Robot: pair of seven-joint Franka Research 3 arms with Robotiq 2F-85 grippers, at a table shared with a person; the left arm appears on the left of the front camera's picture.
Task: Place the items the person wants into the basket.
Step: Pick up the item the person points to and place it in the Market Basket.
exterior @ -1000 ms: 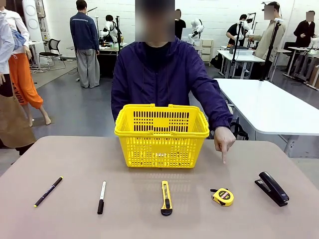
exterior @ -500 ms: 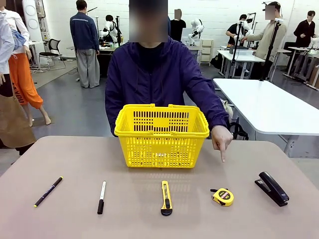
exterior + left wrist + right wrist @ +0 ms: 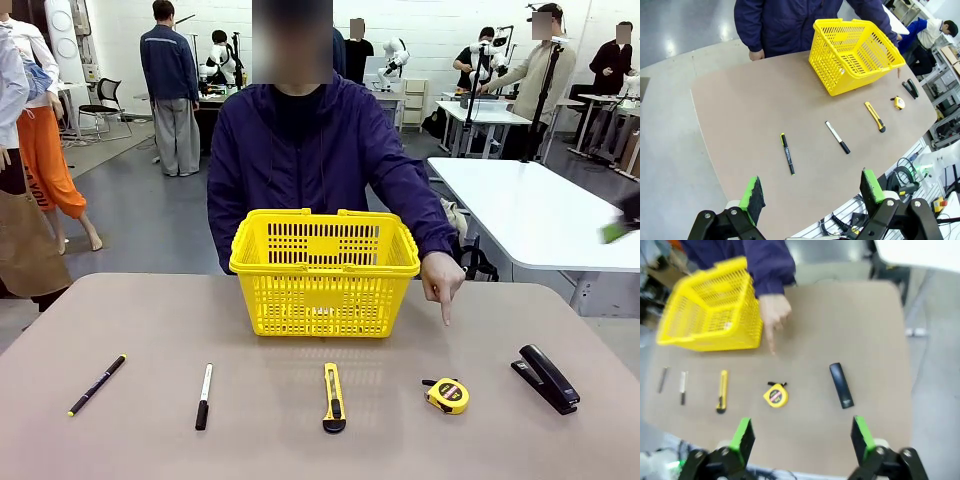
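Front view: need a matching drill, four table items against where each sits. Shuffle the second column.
1 stapler
2 tape measure
3 utility knife
4 basket

A in the row, in line with the person's pointing hand
B behind the row, mid-table
C right end of the row
D in the row, directly in front of the basket

Pairs: 1-C, 2-A, 3-D, 4-B

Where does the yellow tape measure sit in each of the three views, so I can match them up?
Front view: tape measure at lower right, between utility knife and stapler.
Left wrist view: tape measure small, at the right, between the same two tools.
Right wrist view: tape measure below centre, left of the stapler.
Shared landmark: the yellow basket, beyond the row of tools.
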